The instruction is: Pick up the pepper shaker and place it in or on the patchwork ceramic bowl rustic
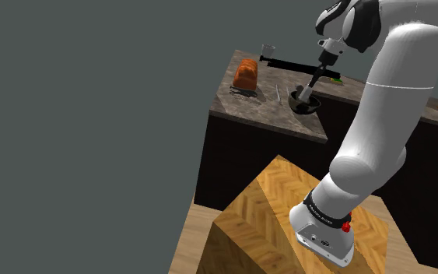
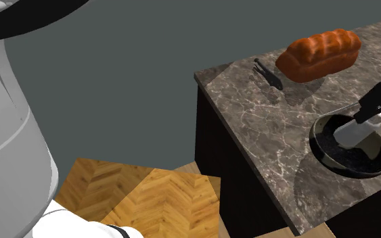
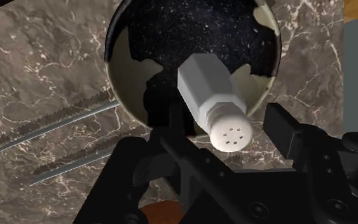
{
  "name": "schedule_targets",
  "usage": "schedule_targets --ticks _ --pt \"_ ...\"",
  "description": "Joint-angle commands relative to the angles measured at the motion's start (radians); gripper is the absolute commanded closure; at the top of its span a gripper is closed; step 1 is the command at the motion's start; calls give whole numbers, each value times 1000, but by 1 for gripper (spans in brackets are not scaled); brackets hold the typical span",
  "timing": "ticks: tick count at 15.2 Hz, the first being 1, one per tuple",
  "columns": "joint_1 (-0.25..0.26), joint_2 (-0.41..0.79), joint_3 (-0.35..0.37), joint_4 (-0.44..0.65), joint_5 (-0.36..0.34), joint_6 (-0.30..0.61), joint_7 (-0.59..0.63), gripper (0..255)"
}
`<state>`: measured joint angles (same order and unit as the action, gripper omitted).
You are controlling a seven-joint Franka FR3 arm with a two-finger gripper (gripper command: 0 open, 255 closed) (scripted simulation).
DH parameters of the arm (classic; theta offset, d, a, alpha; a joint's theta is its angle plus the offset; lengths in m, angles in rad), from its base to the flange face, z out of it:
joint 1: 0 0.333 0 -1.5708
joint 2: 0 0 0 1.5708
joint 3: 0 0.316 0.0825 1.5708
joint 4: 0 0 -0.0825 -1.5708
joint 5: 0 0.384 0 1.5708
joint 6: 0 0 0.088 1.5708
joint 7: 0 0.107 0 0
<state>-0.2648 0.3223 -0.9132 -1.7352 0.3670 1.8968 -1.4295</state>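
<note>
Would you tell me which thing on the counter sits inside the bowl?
The pale shaker: it leans inside the dark bowl, while the bread loaf and utensil lie on the counter.

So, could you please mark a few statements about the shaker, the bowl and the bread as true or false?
1. The shaker leans tilted inside the bowl. True.
2. The gripper is shut on the shaker. False: it is open, and one finger stands clear of the cap.
3. The bread loaf lies in the bowl. False: it lies on the counter, apart from the bowl.
4. The bowl's inside is dark and speckled. True.
</note>
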Motion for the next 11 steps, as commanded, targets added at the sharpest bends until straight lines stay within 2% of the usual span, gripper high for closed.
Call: schedule_targets --ticks 1,5,9,11 --pt "0 0 0 0 0 0 0 0" --pt "0 0 0 0 0 0 0 0" --pt "-9 -23 -16 103 -28 -115 20 0" --pt "-8 -23 -16 103 -28 -115 20 0"
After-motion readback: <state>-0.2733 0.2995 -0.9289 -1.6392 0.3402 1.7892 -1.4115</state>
